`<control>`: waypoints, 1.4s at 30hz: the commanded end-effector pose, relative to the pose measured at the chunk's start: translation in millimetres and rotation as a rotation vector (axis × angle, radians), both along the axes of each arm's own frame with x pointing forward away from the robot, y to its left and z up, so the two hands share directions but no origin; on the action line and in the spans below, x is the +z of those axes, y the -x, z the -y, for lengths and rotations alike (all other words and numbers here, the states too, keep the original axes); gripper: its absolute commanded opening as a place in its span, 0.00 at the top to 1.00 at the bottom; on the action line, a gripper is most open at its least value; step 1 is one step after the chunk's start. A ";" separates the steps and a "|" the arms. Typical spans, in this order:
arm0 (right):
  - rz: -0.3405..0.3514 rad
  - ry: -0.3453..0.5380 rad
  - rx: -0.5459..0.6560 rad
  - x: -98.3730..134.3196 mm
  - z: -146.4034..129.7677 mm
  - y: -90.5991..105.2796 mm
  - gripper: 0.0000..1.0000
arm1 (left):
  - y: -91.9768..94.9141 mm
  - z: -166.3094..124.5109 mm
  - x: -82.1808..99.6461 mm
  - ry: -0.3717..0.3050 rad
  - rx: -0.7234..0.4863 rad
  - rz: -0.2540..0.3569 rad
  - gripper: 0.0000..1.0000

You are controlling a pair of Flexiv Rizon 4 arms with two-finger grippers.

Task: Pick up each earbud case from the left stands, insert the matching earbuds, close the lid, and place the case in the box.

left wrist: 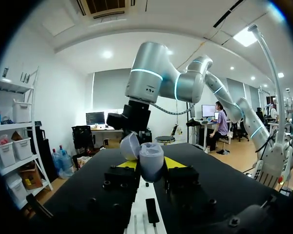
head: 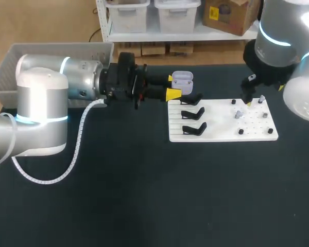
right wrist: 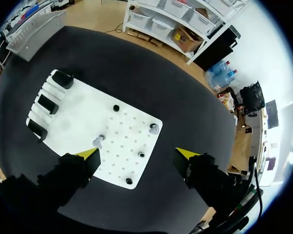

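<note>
The black table (head: 144, 200) carries the whole setup. My left arm (head: 46, 98) enters from the left and lies level above it. My right arm (head: 288, 46) comes down from the far right corner. A grey box (head: 7, 69) sits at the table's far left edge, behind the left arm. A white board (head: 221, 135) lies right of centre, with three black stands (head: 193, 113) in a column on its left part.

The left gripper (head: 172, 86) is clamped on the pale earbud case (head: 183, 78), one yellow tip on each side. The case is held off the table at the board's far left corner, its lid open.

The right gripper (right wrist: 137, 154) hangs over the board's pegged right part, fingers spread wide and holding nothing. Two grey earbuds (right wrist: 98, 141) stand on the board under it, well apart.
</note>
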State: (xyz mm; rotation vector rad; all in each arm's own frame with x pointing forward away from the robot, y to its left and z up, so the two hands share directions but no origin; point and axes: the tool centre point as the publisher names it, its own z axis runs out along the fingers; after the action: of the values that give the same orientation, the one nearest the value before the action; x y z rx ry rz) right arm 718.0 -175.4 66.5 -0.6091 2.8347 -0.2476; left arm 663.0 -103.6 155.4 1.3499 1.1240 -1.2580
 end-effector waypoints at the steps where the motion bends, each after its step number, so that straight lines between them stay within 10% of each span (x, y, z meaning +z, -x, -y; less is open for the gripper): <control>1: -0.019 0.014 -0.004 -9.3 1.7 -10.5 0.00 | 0.2 -0.1 -0.8 0.002 0.001 0.002 1.00; 8: -0.022 0.041 -0.001 -22.6 6.8 -13.8 0.00 | 0.2 -0.1 -0.8 0.002 0.001 0.002 1.00; 21: -0.022 0.066 -0.003 -36.5 9.7 -23.9 0.44 | 0.2 -0.1 -0.8 0.002 0.001 0.002 1.00; 42: -0.032 0.077 -0.009 -47.6 20.4 -35.6 0.54 | 0.2 -0.1 -0.8 0.002 0.001 0.002 1.00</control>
State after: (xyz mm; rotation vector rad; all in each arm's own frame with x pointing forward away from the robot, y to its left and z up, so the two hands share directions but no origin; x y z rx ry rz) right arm 750.4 -196.4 21.2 -0.6207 2.8675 -0.3524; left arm 663.0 -103.6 155.4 1.3498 1.1240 -1.2581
